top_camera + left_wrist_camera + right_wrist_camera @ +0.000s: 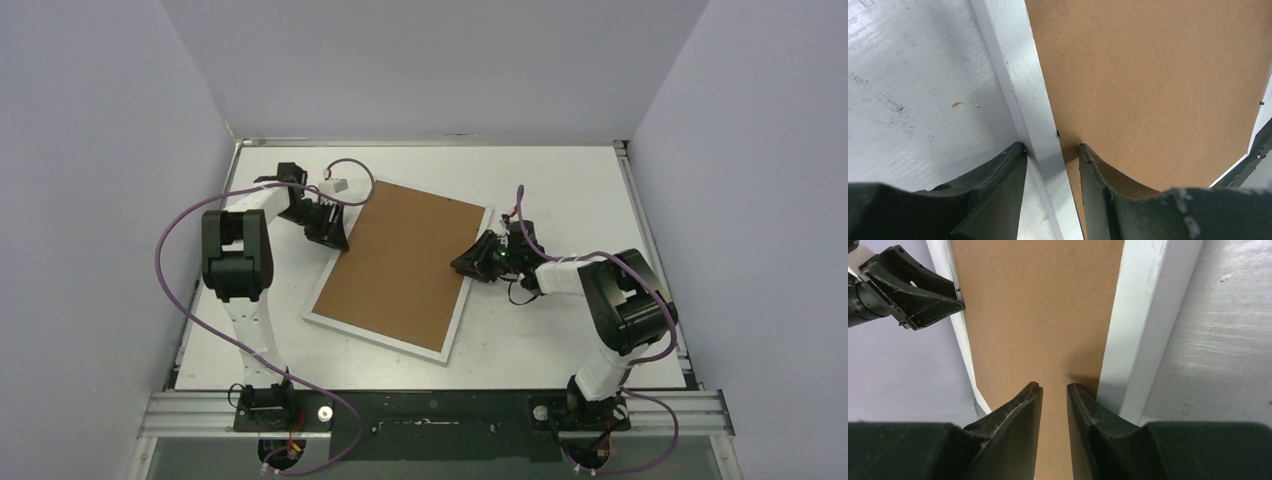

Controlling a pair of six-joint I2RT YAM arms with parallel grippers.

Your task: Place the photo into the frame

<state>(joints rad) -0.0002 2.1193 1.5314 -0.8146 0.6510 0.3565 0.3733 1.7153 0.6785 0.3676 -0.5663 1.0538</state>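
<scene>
1. Left pincer is at the 10 o'clock side of the frame. Its fingers are apart, one on each side of the white rim, not squeezing it.
2. The frame lies back up in the middle of the bench, with a brown board filling it. The photo is hidden. I think it is under the board, so little is left.
3. Right pincer is at the frame's 3 o'clock side, over the board. It is a little open and holds nothing.
</scene>
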